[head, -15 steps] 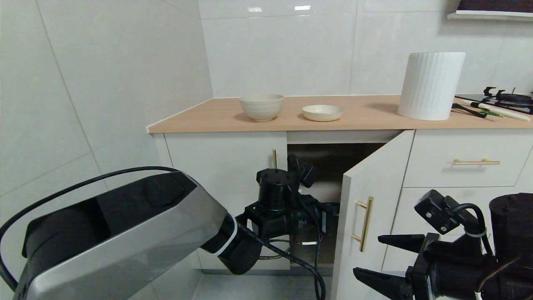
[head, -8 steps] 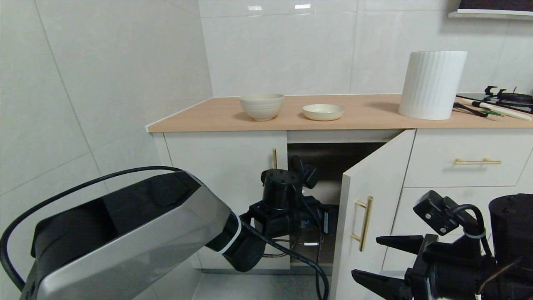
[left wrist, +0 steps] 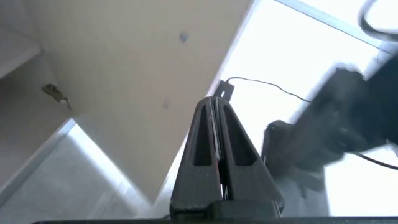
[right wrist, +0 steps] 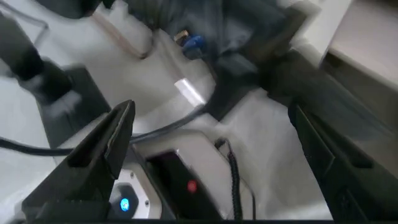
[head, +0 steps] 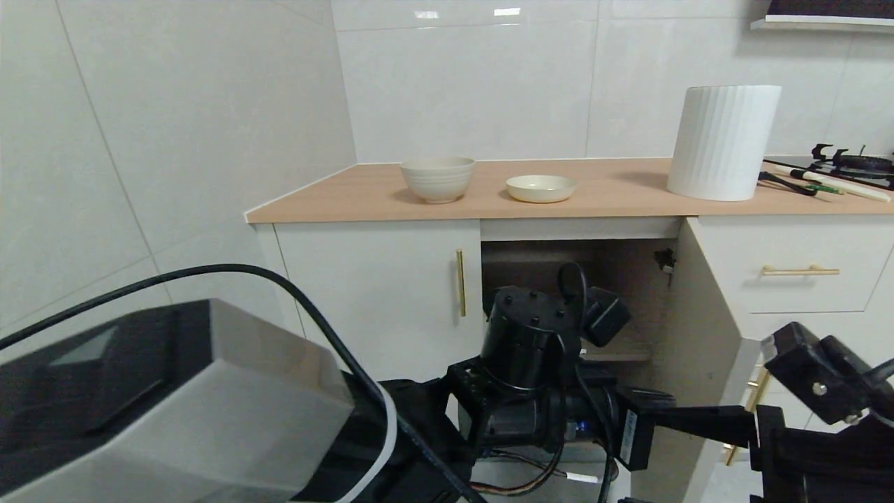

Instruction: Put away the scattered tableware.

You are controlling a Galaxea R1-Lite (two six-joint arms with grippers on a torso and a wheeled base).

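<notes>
Was a home kitchen: white tiled walls [head: 454,84], wood tabletop [head: 614,185] over white cabinets [head: 377,293] w/ brass handles [head: 460,282]. Gas hob [head: 852,162] sat at far right, bowl [head: 438,179] & dish [head: 540,188] on the tabletop.

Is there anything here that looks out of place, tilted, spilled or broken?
Nothing is spilled or broken. The cabinet door under the counter hangs wide open. The bowl and the dish stand upright on the counter, apart. A few utensils lie loose by the stove.

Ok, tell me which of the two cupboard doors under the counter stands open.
The right door, swung out wide from the opening; the left door, with its upright gold handle, sits shut.
</notes>
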